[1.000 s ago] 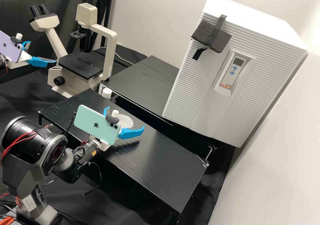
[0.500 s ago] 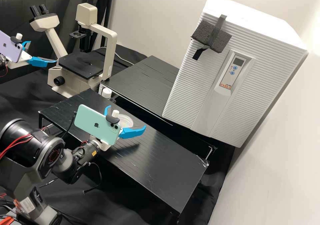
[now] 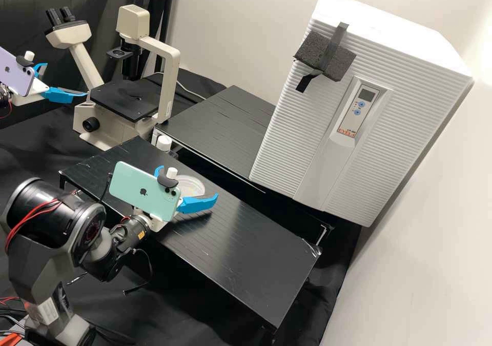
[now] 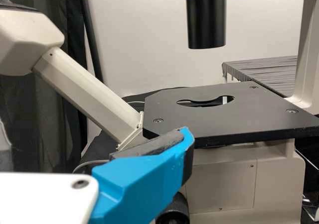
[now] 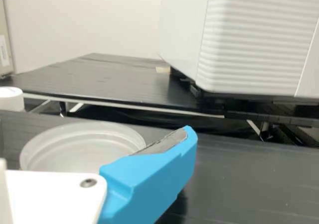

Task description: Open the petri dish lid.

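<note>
One petri dish [image 3: 193, 186] sits left of centre on the bench [image 3: 246, 253], by the right gripper's [image 3: 190, 181] spread jaws; the left gripper's [image 3: 66, 79] are parted too. Looks like lining up; next, close gently on the rim [image 5: 82, 126].

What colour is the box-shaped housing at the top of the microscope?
Cream, best seen in the high view.

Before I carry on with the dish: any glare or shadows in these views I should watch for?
High view: the right pincer casts a dark shadow on the black platform, whose right corner glints; the wall glows brightest at upper right. Right wrist view: light catches the dish's pale rim. Left wrist view: no strong glare on the microscope stage.
</note>
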You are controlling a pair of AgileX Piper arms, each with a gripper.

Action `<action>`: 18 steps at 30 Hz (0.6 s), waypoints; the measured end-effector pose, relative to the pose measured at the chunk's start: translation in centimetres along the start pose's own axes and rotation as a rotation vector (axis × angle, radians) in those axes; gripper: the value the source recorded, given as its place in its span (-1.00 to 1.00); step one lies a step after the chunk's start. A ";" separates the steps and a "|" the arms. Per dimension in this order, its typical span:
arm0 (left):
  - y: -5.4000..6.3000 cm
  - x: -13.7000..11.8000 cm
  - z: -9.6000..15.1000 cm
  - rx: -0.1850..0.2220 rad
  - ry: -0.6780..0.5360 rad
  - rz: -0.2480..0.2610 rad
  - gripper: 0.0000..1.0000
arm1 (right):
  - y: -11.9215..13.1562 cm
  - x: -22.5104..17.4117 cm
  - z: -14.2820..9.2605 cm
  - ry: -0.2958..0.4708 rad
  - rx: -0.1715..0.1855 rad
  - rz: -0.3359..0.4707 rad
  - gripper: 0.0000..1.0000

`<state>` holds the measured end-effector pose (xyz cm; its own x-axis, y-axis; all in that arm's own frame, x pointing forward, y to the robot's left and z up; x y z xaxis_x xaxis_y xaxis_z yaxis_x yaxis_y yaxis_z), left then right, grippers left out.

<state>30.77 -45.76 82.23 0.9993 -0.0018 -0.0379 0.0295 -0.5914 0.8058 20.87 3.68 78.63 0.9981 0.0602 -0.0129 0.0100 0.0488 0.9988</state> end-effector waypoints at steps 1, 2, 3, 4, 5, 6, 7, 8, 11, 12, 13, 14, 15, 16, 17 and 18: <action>0.0 0.0 0.0 0.000 0.000 0.000 1.00 | 0.0 0.0 0.1 -0.008 0.001 0.000 1.00; 0.0 0.0 0.0 0.000 0.000 0.000 1.00 | -0.2 0.1 0.2 -0.012 0.000 -0.005 1.00; 0.0 0.0 0.0 0.000 0.000 0.000 1.00 | -0.2 0.1 0.2 -0.012 0.000 -0.005 1.00; 0.0 0.0 0.0 0.000 0.000 0.000 1.00 | -0.2 0.1 0.2 -0.013 0.000 -0.007 1.00; 0.0 0.0 0.0 0.000 0.000 0.000 1.00 | -0.2 0.1 0.2 -0.013 0.000 -0.007 1.00; 0.0 0.0 0.0 0.000 0.000 0.000 1.00 | -0.2 0.1 0.2 -0.013 0.000 -0.007 1.00; 0.0 0.0 0.0 0.000 0.000 0.000 1.00 | -0.2 0.1 0.3 -0.015 0.000 -0.006 1.00; 0.0 0.0 0.0 0.000 0.000 0.000 1.00 | -0.1 0.1 0.3 -0.018 0.000 -0.003 1.00; 0.0 0.0 0.0 0.000 0.000 0.000 1.00 | -0.1 0.1 0.3 -0.019 0.000 -0.002 -1.00; 0.0 0.0 0.0 0.000 0.000 0.000 1.00 | -0.1 0.1 0.3 -0.019 0.000 -0.002 -1.00; 0.0 0.0 0.0 0.000 0.000 0.000 1.00 | -0.1 0.1 0.3 -0.019 0.000 -0.002 -1.00; 0.0 0.0 0.0 0.000 0.000 0.000 1.00 | -0.1 0.1 0.3 -0.019 0.000 -0.002 -1.00; 0.0 0.0 0.0 0.000 0.000 0.000 1.00 | -0.1 0.1 0.3 -0.019 0.000 -0.002 -1.00; 0.0 0.0 0.0 0.000 0.000 0.000 1.00 | -0.1 0.1 0.3 -0.019 0.000 -0.002 -1.00; 0.0 0.0 0.0 0.000 0.000 0.000 1.00 | -0.1 0.1 0.3 -0.019 0.000 -0.002 -1.00; 0.0 0.0 0.0 0.000 0.000 0.000 1.00 | -0.1 0.1 0.3 -0.019 0.000 -0.002 -1.00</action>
<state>30.77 -45.76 82.23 0.9993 -0.0018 -0.0379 0.0295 -0.5914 0.8058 20.99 3.33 78.56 0.9991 0.0409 -0.0137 0.0117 0.0492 0.9987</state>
